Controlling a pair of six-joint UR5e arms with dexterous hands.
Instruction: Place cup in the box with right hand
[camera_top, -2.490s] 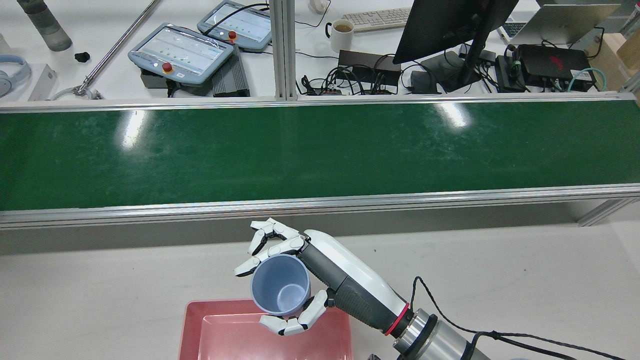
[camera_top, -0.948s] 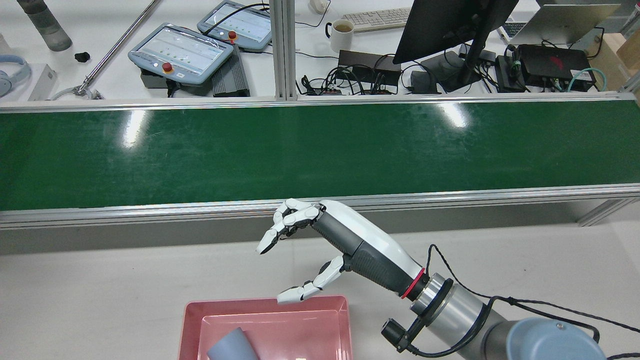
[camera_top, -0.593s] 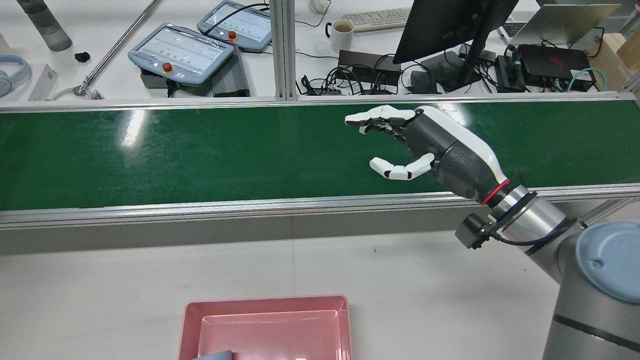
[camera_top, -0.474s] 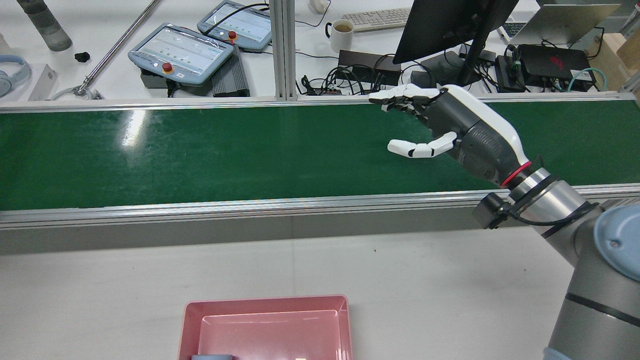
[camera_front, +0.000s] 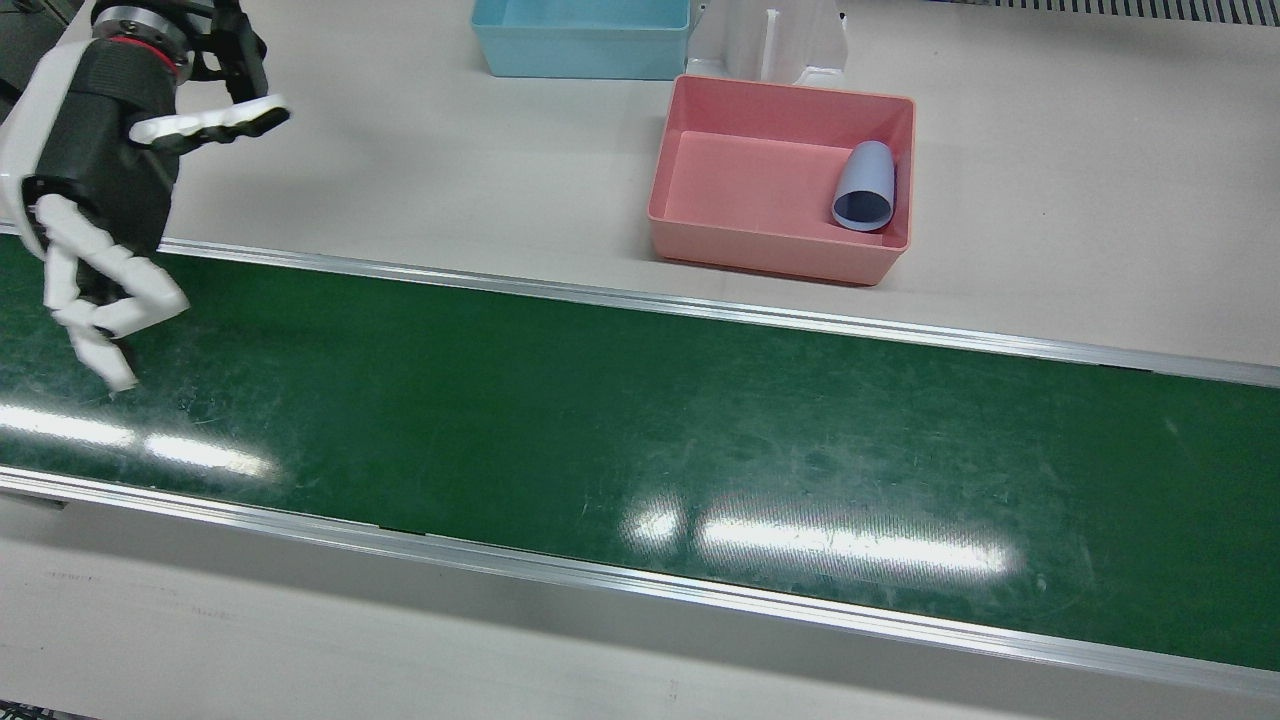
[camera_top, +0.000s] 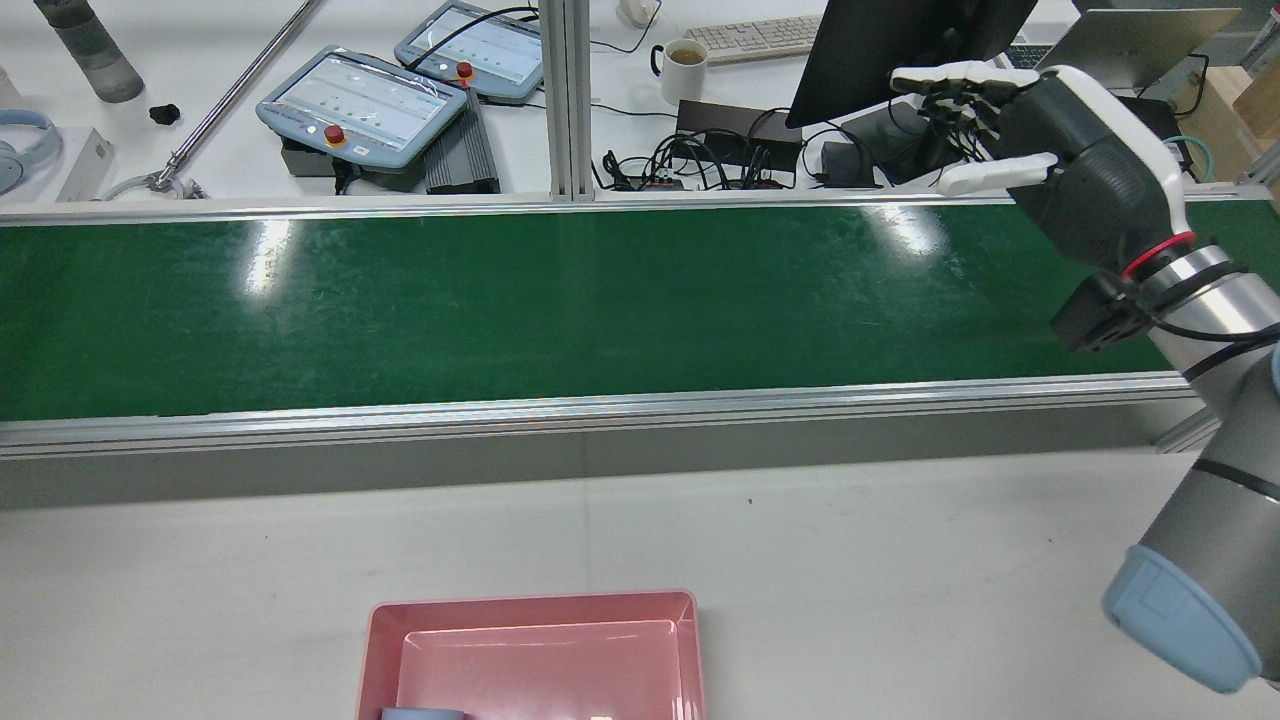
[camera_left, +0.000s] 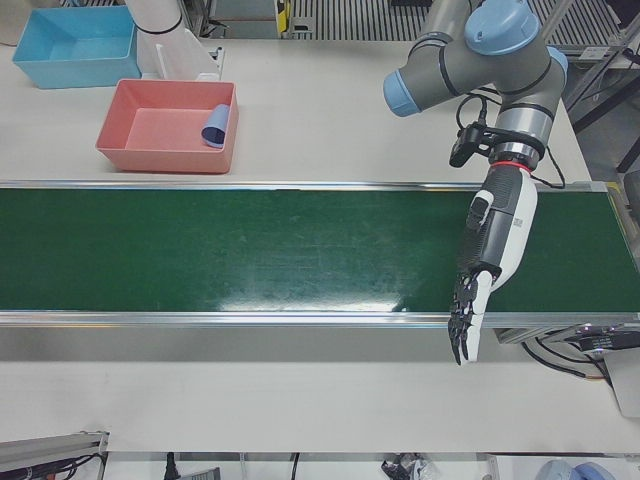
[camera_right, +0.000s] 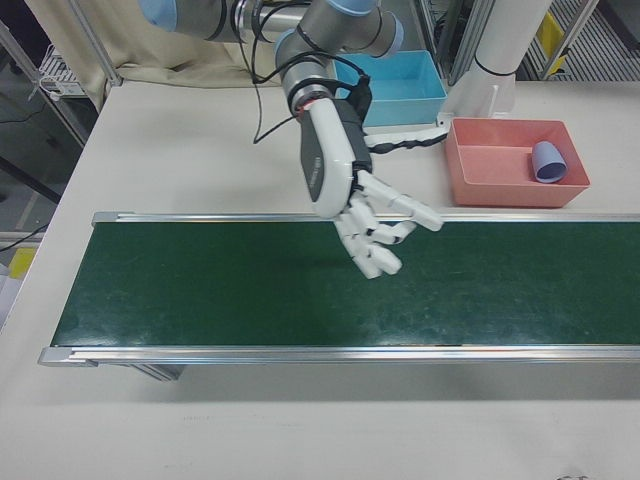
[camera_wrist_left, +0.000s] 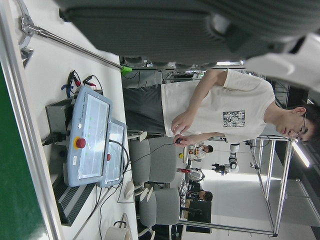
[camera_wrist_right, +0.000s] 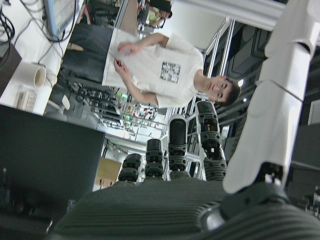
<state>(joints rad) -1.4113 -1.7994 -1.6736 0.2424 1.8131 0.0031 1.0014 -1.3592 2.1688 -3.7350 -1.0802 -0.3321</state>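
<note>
Cup (camera_front: 864, 186) lies on its side inside the pink box (camera_front: 700, 215), against the wall at the view's right in the front view, open mouth facing the belt (camera_front: 640, 420). Nothing touches it. Same position in the left-front view (camera_left: 215, 125) and right-front view (camera_right: 548, 160); the rear view catches only a sliver at the bottom edge (camera_top: 422, 713).

Appearance: plain pale blue-grey tumbler, smooth, slightly tapered, no handle; interior reads darker. Looks light and rigid, and being round and on its side it could roll if the box is jarred.

Right hand (camera_front: 95, 190): holds nothing, fingers apart and loosely curled, thumb out to the side. It hangs over the belt end, well apart from the box; rear view shows it raised at the far right (camera_top: 1050, 140).

Left hand (camera_left: 487, 265): empty, fingers extended downward over the belt's operator-side rail, far from the box.

Judgement: placement looks done; what remains is retreat. To do that well, hold the right hand high and away from the box, no sweep back over the tabletop (camera_front: 450, 170) near the rim, fingers left slack so nothing snags. The cup is tipped, not upright; the task names no pose, so leave it.
</note>
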